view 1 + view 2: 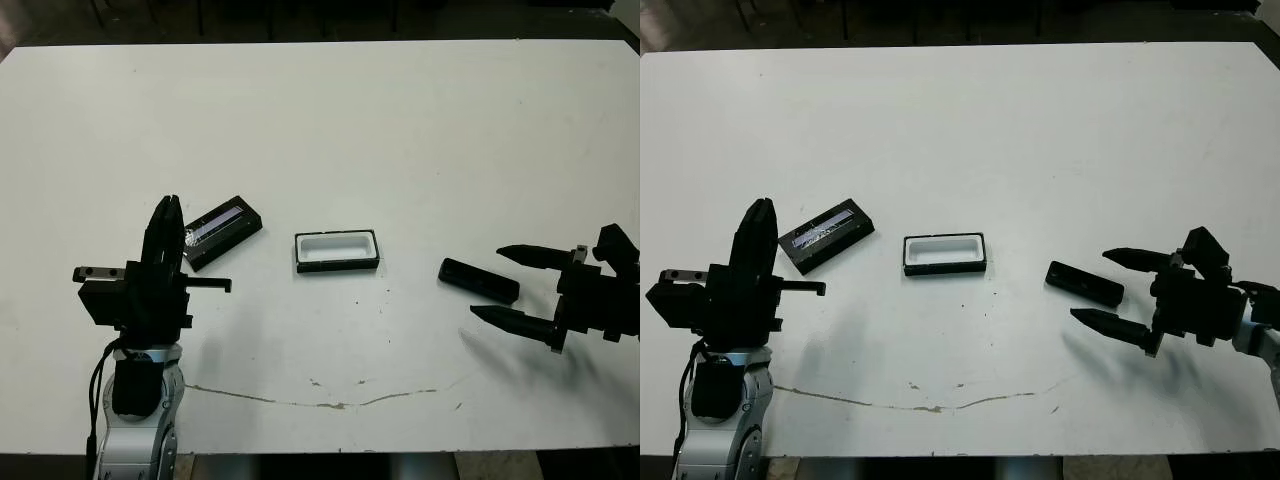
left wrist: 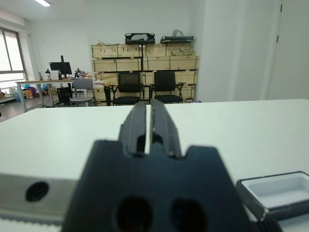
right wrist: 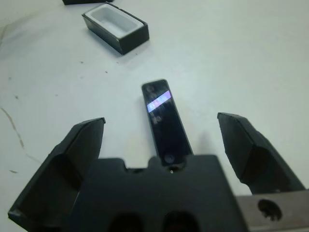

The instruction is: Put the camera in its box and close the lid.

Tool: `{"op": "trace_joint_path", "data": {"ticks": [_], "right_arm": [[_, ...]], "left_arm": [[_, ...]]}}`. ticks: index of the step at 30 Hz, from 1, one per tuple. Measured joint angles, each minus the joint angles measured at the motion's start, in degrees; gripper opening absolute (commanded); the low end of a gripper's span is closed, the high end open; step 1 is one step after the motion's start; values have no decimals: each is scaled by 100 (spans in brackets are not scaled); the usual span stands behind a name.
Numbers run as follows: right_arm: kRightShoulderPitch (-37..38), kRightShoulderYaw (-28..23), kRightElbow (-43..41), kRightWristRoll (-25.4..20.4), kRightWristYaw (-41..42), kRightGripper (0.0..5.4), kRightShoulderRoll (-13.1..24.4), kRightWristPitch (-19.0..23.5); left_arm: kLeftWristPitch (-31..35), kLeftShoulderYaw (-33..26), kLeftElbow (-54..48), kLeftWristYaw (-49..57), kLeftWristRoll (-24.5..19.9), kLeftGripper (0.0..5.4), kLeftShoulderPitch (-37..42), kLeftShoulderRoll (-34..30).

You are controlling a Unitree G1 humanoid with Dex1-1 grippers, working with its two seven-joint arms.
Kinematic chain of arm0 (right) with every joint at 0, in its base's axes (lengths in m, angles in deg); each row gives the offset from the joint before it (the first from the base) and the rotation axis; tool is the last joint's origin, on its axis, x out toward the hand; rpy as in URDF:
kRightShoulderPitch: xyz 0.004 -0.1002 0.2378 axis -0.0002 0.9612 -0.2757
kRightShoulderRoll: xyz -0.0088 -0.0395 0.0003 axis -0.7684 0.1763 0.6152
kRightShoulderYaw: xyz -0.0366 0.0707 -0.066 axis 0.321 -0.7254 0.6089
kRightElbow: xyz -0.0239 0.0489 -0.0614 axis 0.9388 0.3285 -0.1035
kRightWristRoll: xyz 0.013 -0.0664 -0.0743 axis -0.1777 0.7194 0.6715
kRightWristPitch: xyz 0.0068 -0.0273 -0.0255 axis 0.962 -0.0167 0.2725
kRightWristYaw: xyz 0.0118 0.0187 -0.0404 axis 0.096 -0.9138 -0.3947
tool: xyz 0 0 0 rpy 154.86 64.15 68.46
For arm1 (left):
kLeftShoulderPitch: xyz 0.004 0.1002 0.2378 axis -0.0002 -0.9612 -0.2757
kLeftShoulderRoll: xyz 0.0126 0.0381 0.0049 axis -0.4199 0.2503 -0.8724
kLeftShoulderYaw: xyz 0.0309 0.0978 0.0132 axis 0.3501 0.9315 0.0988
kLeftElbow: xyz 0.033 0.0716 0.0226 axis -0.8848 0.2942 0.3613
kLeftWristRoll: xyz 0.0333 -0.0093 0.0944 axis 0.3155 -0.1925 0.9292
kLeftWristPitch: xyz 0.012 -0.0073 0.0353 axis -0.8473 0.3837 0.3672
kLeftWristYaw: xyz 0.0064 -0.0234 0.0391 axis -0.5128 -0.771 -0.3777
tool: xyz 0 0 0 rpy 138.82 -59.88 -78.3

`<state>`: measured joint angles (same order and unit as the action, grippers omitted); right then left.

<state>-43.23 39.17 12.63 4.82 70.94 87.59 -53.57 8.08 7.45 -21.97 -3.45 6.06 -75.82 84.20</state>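
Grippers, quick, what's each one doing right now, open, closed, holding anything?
Left gripper: closed, holding nothing, raised off the table near the lid.
Right gripper: open, empty, with the camera lying between its fingers.

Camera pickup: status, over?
Right gripper open, straddling the camera, not gripping. Left gripper shut, idle near the lid. Box open, empty. Path clear.

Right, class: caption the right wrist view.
Open right end effector poised over the camera, with the empty box beyond.
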Motion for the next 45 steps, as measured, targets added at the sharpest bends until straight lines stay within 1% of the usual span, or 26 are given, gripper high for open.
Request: {"op": "trace_joint_path", "data": {"ticks": [2,5,10,13,15,16,19,21,28,33,35,39,43,45], "right_arm": [[-13,29,75,29,14,539,-29,-53],[-88,52,191,-17,208,539,-92,-246],[-117,61,161,-20,190,539,-99,-256],[-112,87,56,12,94,539,-93,-128],[-103,114,-49,16,22,518,-88,85],[-95,124,-152,-14,-24,509,-81,295],[-64,125,-494,-166,-176,457,-69,816],[-31,124,-615,-181,-229,420,-69,868],[-16,123,-402,-157,-255,295,-90,654],[-20,138,-349,-198,-216,204,-104,637],[-20,159,-342,-128,-279,166,-104,595],[-21,170,-190,-57,-322,96,-120,375],[-60,182,102,-19,-309,39,-157,-32],[-57,202,131,13,-326,8,-158,-91]], "left_arm": [[4,-3,0,1,-4,0,0,0],[21,-5,-6,7,-1,0,0,0],[23,-17,-8,8,13,0,1,-9],[23,-17,-8,8,13,0,2,-13],[25,-15,-14,8,11,0,2,-13],[26,-15,-17,8,11,0,1,-13],[26,-12,-23,8,11,0,1,-13],[25,-14,-24,9,12,0,-1,-13],[26,-29,-41,10,9,0,-5,-15],[44,-57,-55,10,5,0,-5,-26],[62,-62,-55,10,5,0,-4,-32],[68,-73,-57,11,11,0,-2,-36],[72,-72,-64,11,6,0,0,-36],[73,-72,-64,11,2,0,0,-36]]}}
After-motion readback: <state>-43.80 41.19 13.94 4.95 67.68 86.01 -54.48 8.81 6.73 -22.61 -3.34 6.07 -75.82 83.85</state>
